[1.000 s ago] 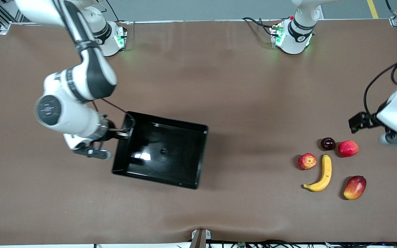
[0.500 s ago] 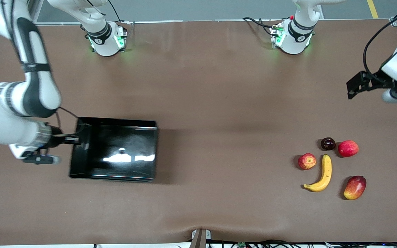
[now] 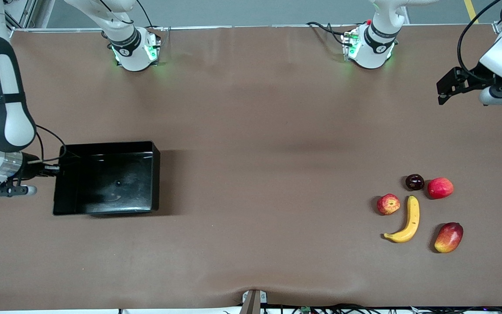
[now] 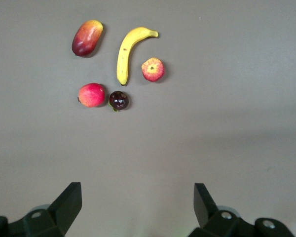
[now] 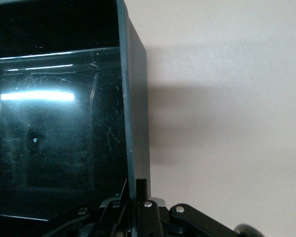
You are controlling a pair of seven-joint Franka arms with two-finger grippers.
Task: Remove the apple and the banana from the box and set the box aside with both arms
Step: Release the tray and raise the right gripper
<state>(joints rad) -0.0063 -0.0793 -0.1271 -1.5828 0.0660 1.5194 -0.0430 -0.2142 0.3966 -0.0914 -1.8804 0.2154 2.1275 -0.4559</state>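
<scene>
The black box (image 3: 148, 174) lies toward the right arm's end of the table. My right gripper (image 3: 57, 168) is shut on the box's end wall (image 5: 137, 98), one finger (image 5: 143, 186) showing outside it. The yellow banana (image 3: 408, 221) and the streaked red apple (image 3: 388, 204) lie side by side toward the left arm's end. Seen from the left wrist, the banana (image 4: 126, 52) and apple (image 4: 152, 69) are small and well away from my left gripper (image 4: 138, 197). That left gripper (image 3: 442, 90) hangs open and empty over bare table, closer to the bases than the fruits.
Beside the banana lie a dark plum (image 3: 415, 182), a round red fruit (image 3: 440, 188) and a red-yellow mango (image 3: 448, 237). The brown table (image 3: 277, 131) stretches between box and fruits. The arm bases (image 3: 366, 46) stand along the edge farthest from the front camera.
The right arm has carried the box, still gripped by its wall, toward the right arm's end of the table. The left gripper has drawn away from the fruits toward the bases.
</scene>
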